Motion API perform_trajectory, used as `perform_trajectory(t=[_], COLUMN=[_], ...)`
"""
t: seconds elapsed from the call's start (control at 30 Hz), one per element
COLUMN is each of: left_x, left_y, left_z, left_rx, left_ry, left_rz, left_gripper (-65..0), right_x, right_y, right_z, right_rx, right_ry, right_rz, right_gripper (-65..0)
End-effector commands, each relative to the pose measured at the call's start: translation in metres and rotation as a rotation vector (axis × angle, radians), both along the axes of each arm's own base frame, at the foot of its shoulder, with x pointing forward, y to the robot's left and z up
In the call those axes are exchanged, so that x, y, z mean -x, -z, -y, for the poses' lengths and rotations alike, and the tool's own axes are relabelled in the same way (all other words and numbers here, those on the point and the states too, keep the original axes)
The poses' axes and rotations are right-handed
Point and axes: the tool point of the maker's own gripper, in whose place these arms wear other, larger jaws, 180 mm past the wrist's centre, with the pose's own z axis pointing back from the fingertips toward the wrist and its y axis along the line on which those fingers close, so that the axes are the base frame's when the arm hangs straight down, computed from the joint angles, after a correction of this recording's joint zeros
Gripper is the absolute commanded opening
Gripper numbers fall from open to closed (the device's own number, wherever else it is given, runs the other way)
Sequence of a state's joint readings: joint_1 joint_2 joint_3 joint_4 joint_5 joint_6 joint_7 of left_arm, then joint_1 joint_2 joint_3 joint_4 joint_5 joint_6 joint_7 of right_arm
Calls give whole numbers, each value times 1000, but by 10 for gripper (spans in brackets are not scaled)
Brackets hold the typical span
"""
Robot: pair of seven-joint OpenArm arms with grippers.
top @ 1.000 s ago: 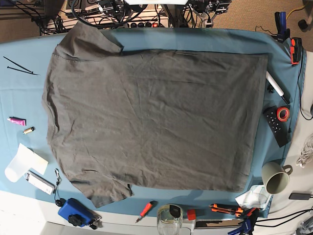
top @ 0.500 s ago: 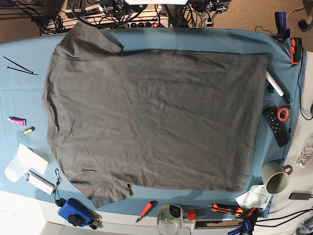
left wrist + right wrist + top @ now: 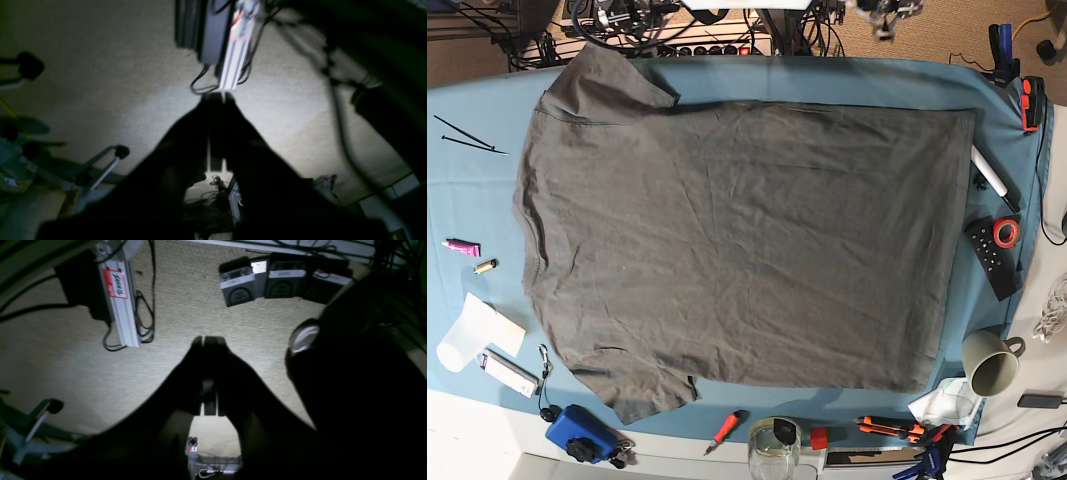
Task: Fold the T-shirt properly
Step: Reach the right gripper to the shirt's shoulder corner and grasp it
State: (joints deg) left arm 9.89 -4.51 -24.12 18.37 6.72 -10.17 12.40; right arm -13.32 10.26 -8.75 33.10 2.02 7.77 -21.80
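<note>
The dark charcoal-grey T-shirt [image 3: 747, 250] lies spread flat and wrinkled on the teal-blue cloth [image 3: 477, 190]. Its neck edge is at the left [image 3: 522, 235], with one sleeve at top left [image 3: 612, 85] and one at bottom left [image 3: 642, 385]. My left gripper [image 3: 216, 98] is shut and empty, off the table and over pale carpet. My right gripper [image 3: 208, 340] is also shut and empty over carpet. Neither wrist view shows the shirt. In the base view only blurred arm parts show at the top edge [image 3: 882, 12].
Right of the shirt lie a white marker [image 3: 993, 178], a red tape roll [image 3: 1005, 232], a black remote [image 3: 992, 258] and a mug [image 3: 990, 362]. Along the front are a screwdriver [image 3: 725, 430], a glass jar [image 3: 773, 448] and a blue device [image 3: 579, 432]. Small items lie at the left [image 3: 462, 247].
The shirt has not moved. The arm hardware at the top edge of the base view has shifted and is now blurred.
</note>
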Motion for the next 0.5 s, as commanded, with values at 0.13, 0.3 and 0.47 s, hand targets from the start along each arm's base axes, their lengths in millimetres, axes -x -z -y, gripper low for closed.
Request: perform_trajectory(t=[0.13,0.3,0.47], left_x=[36,60,89], left_y=[-13,-33,-62], left_z=[-50,-90,-113], left_rx=[-77,-145,-162], left_ry=[-107,-137,-191], left_rz=[-8,7,-19], left_gripper=[-650,-650,-650], right_x=[3,9,24], right_y=[-17,-36,-55], right_z=[22,31,30], right_rx=[9,8,-1], right_ry=[19,-14,-61], right_rz=[59,106,119], right_gripper=[-650,-650,-650])
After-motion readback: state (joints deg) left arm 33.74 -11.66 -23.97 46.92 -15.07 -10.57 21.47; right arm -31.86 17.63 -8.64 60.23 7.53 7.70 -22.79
